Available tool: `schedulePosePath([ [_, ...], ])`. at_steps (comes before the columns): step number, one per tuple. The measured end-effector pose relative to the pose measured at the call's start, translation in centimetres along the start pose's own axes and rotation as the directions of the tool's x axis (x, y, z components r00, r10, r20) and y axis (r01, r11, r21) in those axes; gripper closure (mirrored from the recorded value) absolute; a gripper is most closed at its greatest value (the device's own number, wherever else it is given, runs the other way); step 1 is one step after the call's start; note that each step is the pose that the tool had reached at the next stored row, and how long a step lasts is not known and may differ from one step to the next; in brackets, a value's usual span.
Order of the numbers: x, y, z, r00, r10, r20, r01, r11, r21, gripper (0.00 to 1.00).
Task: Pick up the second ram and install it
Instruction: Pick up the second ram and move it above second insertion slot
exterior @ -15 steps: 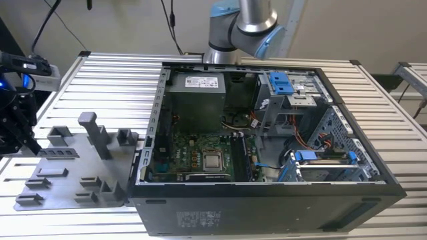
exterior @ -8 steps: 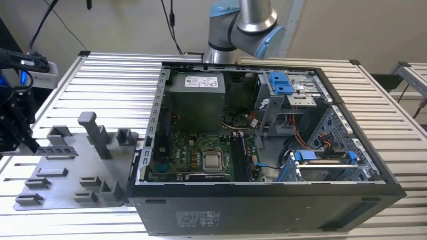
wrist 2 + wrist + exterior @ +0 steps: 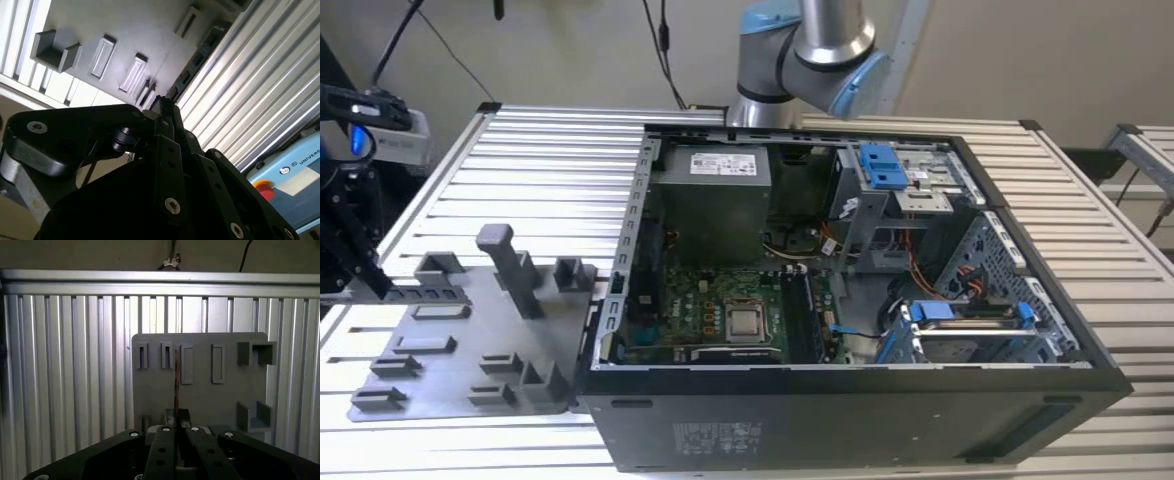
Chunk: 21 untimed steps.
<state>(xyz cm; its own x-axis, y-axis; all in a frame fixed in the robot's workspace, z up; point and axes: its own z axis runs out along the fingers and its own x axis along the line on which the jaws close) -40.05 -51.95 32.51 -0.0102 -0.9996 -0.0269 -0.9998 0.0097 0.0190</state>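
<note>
Gripper (image 3: 176, 416) fingers pinched nearly shut on the second ram (image 3: 176, 382), clamping its middle. Ram is edge-on, a thin bar, long axis running straight out from the fingertips over the grey tray (image 3: 200, 400), tip toward its slot row. Slatted table (image 3: 75, 365) beyond.

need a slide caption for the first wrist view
The gripper shut on the second ram, seen edge-on, with the grey tray and slatted table beyond.
</note>
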Motion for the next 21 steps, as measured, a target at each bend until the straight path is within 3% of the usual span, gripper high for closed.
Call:
schedulePosePath([
  [15, -0.08, 0.09, -3.01, 1.0, 0.002, -0.0001, -0.002, 1.0, 0.0, 0.86],
  [21, -0.08, 0.1, -3.15, 1.0, 0.002, 0.0001, -0.002, 1.0, 0.0002, 0.86],
])
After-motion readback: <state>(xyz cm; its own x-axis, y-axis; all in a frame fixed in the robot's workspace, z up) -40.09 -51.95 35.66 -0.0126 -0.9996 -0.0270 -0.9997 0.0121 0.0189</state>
